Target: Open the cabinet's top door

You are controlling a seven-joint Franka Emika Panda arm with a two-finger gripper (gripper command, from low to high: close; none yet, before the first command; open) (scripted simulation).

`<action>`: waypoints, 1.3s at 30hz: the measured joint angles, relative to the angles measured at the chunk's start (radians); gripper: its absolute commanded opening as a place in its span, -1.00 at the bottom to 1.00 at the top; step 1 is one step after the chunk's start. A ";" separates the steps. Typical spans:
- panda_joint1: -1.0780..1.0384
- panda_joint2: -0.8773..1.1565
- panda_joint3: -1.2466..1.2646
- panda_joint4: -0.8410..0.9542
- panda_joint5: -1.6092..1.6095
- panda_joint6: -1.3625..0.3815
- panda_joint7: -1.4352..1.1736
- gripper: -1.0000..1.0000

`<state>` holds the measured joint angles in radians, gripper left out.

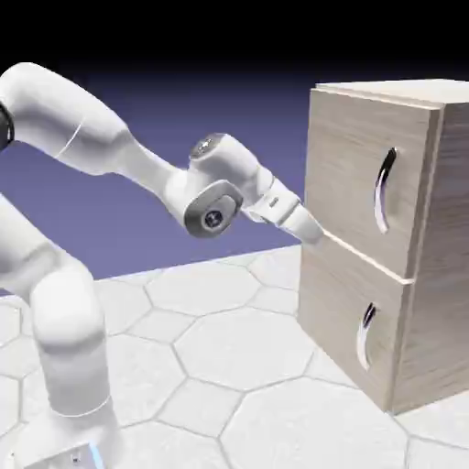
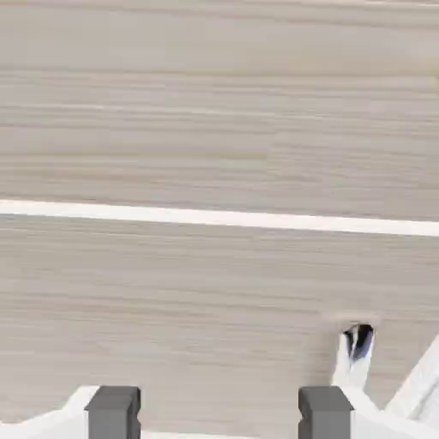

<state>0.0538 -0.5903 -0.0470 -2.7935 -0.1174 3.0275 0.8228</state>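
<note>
We see the cabinet (image 1: pixel 385 238) standing at the right on the table (image 1: pixel 238 357), whose pale hexagon-patterned top lies bare between the robot's base and the cabinet's near lower edge, leaving open room there. The top door (image 1: pixel 362 174) is the upper of two stacked front panels; a thin seam (image 2: pixel 214 218) divides it from the lower panel (image 1: pixel 353 325), and both panels sit flush with the cabinet's front. The gripper (image 1: pixel 314 231) points slanting downward at the front, its tip right at the seam near the left edge of the panels, well apart from the top door's handle (image 1: pixel 385 189), which lies farther right and higher. In the hand view we see both grey fingertips (image 2: pixel 113 410) set well apart, with only wood grain between them; the gripper stands wide open and has hold of nothing. We count one cabinet, two panels, two curved silver handles, the lower handle (image 1: pixel 366 335) among them, and one arm.
</note>
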 measured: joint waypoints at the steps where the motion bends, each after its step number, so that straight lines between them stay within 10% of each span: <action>1: 0.015 -0.008 -0.017 0.006 -0.043 -0.004 0.030 0.00; 39: 0.604 -0.294 -0.679 0.238 -1.696 -0.137 1.182 0.00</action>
<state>0.6574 -0.8842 -0.7258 -2.5557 -1.8138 2.8902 2.0049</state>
